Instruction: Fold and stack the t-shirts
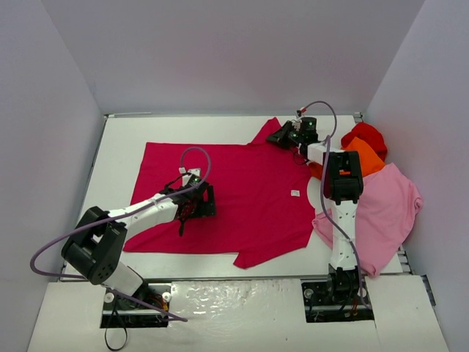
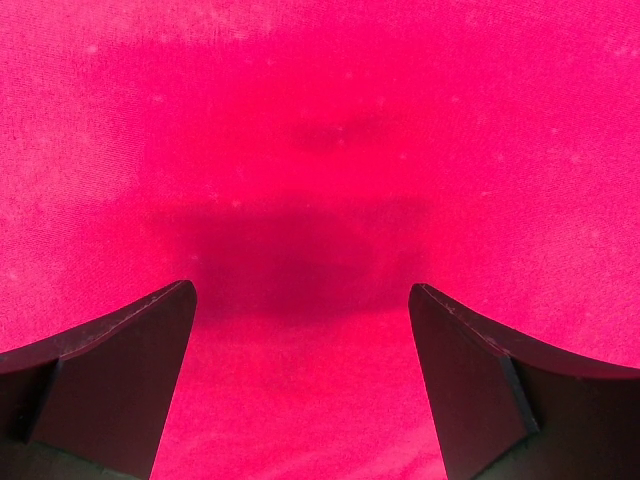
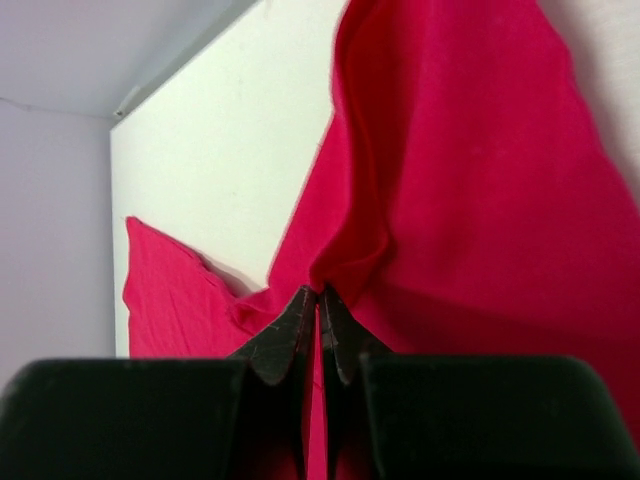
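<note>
From above, my left gripper (image 1: 196, 202) is over the left half of the raspberry-red t-shirt (image 1: 249, 213). The shirt lies spread flat across the table (image 1: 121, 143), reaching out on every side of that gripper. My right gripper (image 1: 283, 135) is at the shirt's far right corner, where a flap of cloth stands up off the table (a sleeve, by the look of it). The small white neck tag (image 1: 294, 193) lies on the shirt near its right edge, nearer my right gripper than my left. To the right of my right gripper, the bright red t-shirt (image 1: 366, 136) and the orange t-shirt (image 1: 366, 158) are bunched together. The pale pink t-shirt (image 1: 385, 209) lies on the near side of them, beside my right arm and toward its base.

From my left wrist, the left gripper (image 2: 300, 288) has its fingers spread wide with nothing between them. Raspberry cloth fills everything ahead, and a dark shadow sits on it just in front of the fingertips. I cannot tell whether the tips touch the cloth.

From my right wrist, the right gripper (image 3: 319, 292) has its fingertips pressed together on a pinched fold of the raspberry-red t-shirt (image 3: 470, 200). A ridge of cloth runs up and away from the tips, and most of the cloth lies to their right. Bare table shows ahead and to the left.
</note>
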Available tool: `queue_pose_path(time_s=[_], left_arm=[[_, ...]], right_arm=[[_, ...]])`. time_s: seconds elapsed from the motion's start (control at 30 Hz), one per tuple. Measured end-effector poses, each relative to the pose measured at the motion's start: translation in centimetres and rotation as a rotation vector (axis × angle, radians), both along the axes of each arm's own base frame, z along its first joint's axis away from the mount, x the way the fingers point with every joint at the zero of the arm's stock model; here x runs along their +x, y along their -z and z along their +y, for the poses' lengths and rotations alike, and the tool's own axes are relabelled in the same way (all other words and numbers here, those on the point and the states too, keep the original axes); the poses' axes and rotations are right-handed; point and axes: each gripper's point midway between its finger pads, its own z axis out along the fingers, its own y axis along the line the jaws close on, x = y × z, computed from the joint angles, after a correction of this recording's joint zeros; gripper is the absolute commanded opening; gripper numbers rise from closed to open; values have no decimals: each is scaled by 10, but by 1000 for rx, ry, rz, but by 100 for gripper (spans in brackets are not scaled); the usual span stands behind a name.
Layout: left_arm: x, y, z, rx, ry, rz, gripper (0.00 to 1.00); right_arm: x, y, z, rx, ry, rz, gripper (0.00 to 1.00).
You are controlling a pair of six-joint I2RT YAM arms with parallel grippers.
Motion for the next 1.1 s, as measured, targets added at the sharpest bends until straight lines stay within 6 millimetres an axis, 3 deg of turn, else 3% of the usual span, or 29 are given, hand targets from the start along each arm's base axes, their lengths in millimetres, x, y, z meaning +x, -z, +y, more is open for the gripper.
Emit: queue_pose_path(time_s=[0.17,0.2,0.3,0.37,0.43,0.5,0.53,0.63,0.77,0.83,0.9,0.97,1.03,1.1], left_arm=[[1,-1,-2,-8,3,-3,79],[1,-1,-2,-9,3,-3,79],[1,0,-3,-13,5,-5,79],[0,1,-3,-17,7,-4,80],[0,2,-4,-21,9,-3,84],[-1,3,-3,-20,9,1,90],[-2,4,-3,-19,9,3,91],[-2,4,-3,-20,10,3,92],[-2,4,-2,-17,9,3,92],[-3,5,0,-6,6,8,91],[-6,5,5,14,0,14,91],[-9,3,10,37,-5,24,74],[-10,-5,15,58,-9,25,49],[-9,-17,18,80,-12,20,16]], right_arm=[[20,-50,31,81,-24,-124,1],[29,-68,42,97,-36,-181,8],[49,-125,79,152,-85,-335,79],[54,-163,106,205,-130,-448,87],[49,-191,128,276,-177,-532,87],[35,-196,146,347,-221,-543,87],[29,-189,150,369,-233,-529,87],[23,-141,149,360,-225,-426,87],[14,-55,116,218,-158,-221,82],[4,-31,94,132,-124,-146,77],[-4,-28,67,11,-68,-127,72],[-14,-43,39,-116,-18,-127,66],[-15,-84,19,-219,24,-205,53],[-18,-132,2,-307,65,-300,29]])
